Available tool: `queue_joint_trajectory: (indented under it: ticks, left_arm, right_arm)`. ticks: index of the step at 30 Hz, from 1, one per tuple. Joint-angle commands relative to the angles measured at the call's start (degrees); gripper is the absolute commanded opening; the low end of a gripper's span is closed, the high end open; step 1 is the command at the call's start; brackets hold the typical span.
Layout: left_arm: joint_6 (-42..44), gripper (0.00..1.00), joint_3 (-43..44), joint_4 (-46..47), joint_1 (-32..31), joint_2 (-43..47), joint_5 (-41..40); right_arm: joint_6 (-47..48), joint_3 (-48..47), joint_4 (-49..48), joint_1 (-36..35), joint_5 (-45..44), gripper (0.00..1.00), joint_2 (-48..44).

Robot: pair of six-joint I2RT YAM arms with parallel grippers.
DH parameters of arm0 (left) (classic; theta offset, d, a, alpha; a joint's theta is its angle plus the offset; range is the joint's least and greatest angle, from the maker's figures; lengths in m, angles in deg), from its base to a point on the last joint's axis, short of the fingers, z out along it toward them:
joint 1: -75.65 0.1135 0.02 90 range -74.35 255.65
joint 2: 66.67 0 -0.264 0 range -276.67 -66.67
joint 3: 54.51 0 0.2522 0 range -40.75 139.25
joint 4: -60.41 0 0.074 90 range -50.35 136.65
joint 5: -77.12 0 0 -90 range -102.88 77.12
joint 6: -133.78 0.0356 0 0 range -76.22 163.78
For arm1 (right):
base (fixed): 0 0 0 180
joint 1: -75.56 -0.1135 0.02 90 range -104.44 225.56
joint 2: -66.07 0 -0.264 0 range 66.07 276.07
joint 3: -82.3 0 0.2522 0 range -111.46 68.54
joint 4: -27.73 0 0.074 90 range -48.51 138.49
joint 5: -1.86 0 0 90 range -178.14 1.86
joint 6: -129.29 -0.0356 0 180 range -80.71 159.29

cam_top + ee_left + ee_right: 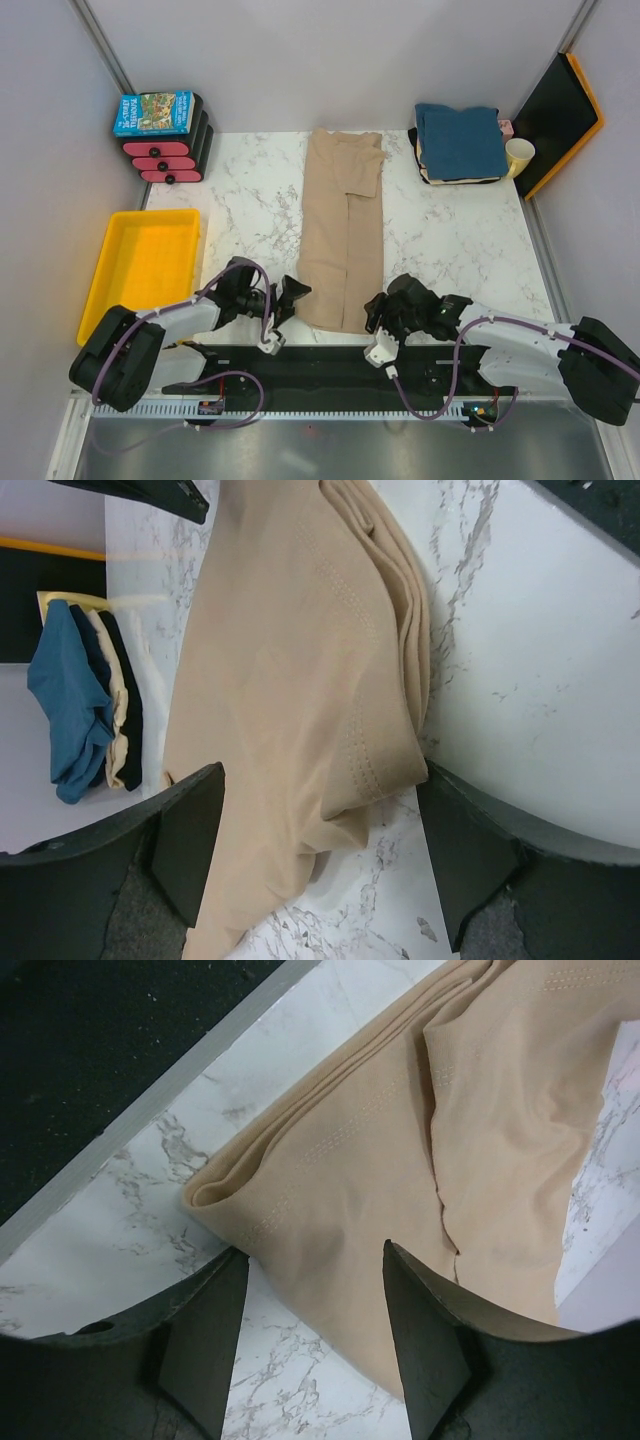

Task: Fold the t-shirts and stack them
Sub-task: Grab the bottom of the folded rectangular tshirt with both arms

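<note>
My gripper [313,1290] shows its two dark fingers [200,1345] at 7 and 5 o'clock, jaws apart and pinching nothing, with marble and tan cloth in the gap between them. The shirt [350,1160] lies folded on the table [120,1230], its rounded, layered corner at about 9 o'clock from centre. From there the cloth widens toward 1 o'clock, with stitched hem lines crossing it and an upper flap's edge running down from 12 toward the middle. At 11 o'clock I see a grey strip [200,1060] along the table's edge, and a black surface [90,1040] beyond it.
</note>
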Motion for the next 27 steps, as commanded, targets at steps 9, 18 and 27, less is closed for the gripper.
queue_joint_trajectory:
  ticks: [9, 18, 27]
  left_arm:
    - [37.0, 0.85, -1.2, 17.6, 3.6, -16.8, -5.9]
    - [37.3, 0.85, 2.1, 1.6, 4.2, -9.9, -1.3]
    - [37.6, 0.86, 3.6, -25.5, 4.4, 4.8, 2.3]
  right_arm:
    - [-2.5, 0.2, 1.9, -0.5, 2.6, 0.65, 3.8]
    - [-3.3, -0.1, 2.0, -0.6, 1.8, 0.64, 3.5]
    - [-5.0, 1.4, 2.2, -0.5, 2.4, 0.64, 1.5]
